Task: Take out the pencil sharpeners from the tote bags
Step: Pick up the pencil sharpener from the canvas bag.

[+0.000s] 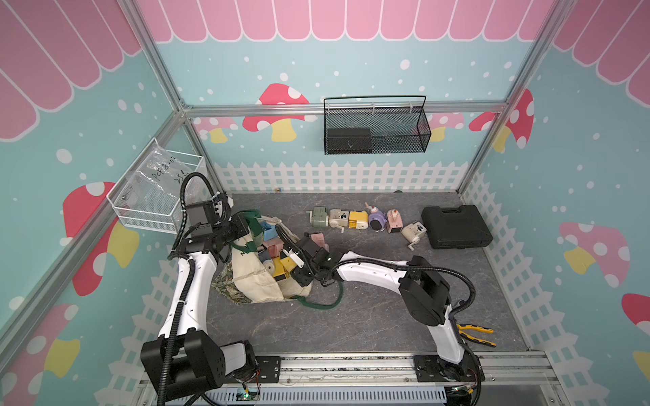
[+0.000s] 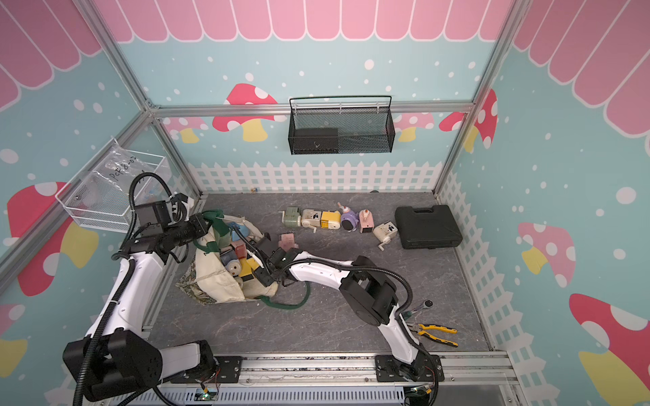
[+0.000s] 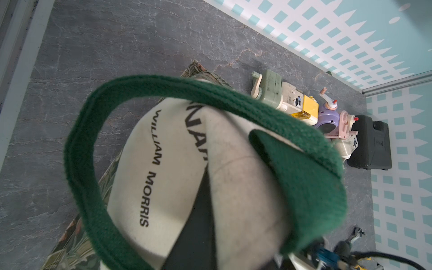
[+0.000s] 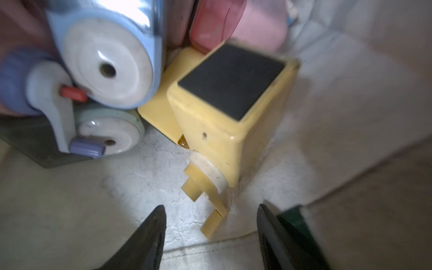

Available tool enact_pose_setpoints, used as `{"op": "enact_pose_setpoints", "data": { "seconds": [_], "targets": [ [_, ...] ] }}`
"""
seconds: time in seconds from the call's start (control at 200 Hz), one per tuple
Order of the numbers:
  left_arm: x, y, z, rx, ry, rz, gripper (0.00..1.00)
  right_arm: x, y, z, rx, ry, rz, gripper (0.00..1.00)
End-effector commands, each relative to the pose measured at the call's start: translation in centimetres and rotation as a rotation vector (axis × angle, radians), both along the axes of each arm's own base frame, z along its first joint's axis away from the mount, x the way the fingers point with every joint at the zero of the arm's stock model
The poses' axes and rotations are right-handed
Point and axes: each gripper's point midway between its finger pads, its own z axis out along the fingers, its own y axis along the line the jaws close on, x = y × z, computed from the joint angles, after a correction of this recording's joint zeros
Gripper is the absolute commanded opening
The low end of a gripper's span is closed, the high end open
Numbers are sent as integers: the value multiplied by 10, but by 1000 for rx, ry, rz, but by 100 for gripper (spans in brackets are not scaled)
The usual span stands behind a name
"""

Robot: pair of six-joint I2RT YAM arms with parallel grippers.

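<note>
Inside the mouth of the bag (image 1: 253, 281), the right gripper (image 4: 210, 208) is pointing at a yellow sharpener (image 4: 224, 112). Its two jaws are standing apart with nothing gripped between them, and only the thin yellow crank is lying just in front of the tips. To do this step well, I think the jaws should be going past the crank and closing on the flat sides of the box body, because the crank may turn or slip. A blue sharpener (image 4: 112, 65) and a pink sharpener (image 4: 257, 25) are crowding against the yellow one, so a slow, straight pull seems safer.

The left gripper (image 1: 246, 228) is clamped together on the cloth rim of the bag beside the green strap (image 3: 163, 86), and it is lifting that side so the mouth is standing open. The right arm is reaching low over the table (image 1: 369, 316), with the elbow bent and the wrist turned toward the bag. Other sharpeners (image 1: 358, 219) are lying in a row on the table, well apart from the bag.
</note>
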Motion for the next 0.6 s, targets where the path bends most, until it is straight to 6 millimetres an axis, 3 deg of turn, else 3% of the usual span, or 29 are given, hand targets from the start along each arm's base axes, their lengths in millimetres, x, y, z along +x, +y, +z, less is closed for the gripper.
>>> {"op": "enact_pose_setpoints", "data": {
  "seconds": [0.0, 0.21, 0.595],
  "targets": [
    [12, -3, 43, 13, -170, -36, 0, 17, 4, 31, 55, -64, -70, 74],
    [13, -3, 42, 9, -168, -38, 0, 21, 22, 25, 77, -29, -61, 83],
    [13, -3, 42, 8, -167, -38, 0, 40, 34, -17, 2, 4, -153, 84]
  ]
}}
